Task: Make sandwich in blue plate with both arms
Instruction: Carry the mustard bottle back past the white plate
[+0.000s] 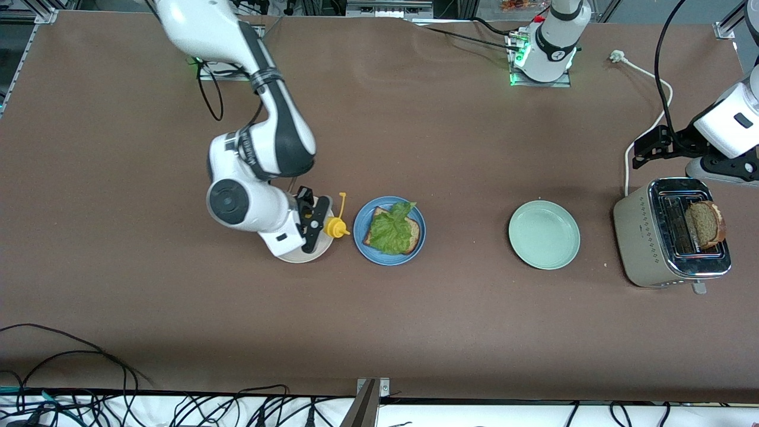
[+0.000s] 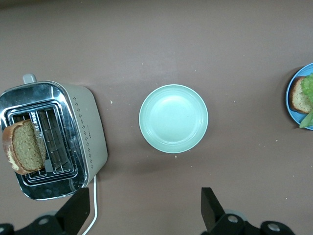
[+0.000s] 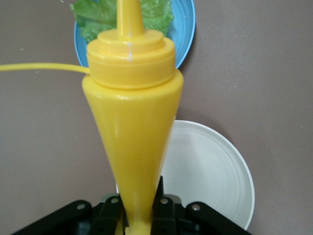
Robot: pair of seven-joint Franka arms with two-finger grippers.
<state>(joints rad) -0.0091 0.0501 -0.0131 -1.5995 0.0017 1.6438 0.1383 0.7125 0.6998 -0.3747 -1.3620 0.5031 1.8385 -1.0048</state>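
My right gripper [image 1: 320, 228] is clamped on a yellow bottle [image 3: 132, 122], tilted, nozzle pointing toward the blue plate [image 1: 363, 237]. I'm holding it over the beige plate [image 3: 215, 171], with the blue plate just beside it, toward the left arm's end of the table.

On the blue plate: one bread slice [image 1: 413, 230], brown wholegrain with a darker crust, and one ruffled green lettuce leaf [image 1: 391, 228] lying on top, covering most of it. A bit of the leaf sticks out over the rim. No top slice on it yet.

Further out that way sits the mint plate [image 1: 544, 234], bare, well apart from the blue one. Past that is the toaster [image 1: 637, 243], with the second slice [image 1: 705, 223] sticking up tilted out of one of its two slots.

My left gripper [image 2: 146, 210] hangs up in the air with fingers wide apart, holding nothing, roughly over the table near the toaster and its white cord [image 1: 646, 127]. That arm is just waiting.

Count: two slices, one lettuce leaf, three plates (blue, beige, mint), one bottle, one toaster.
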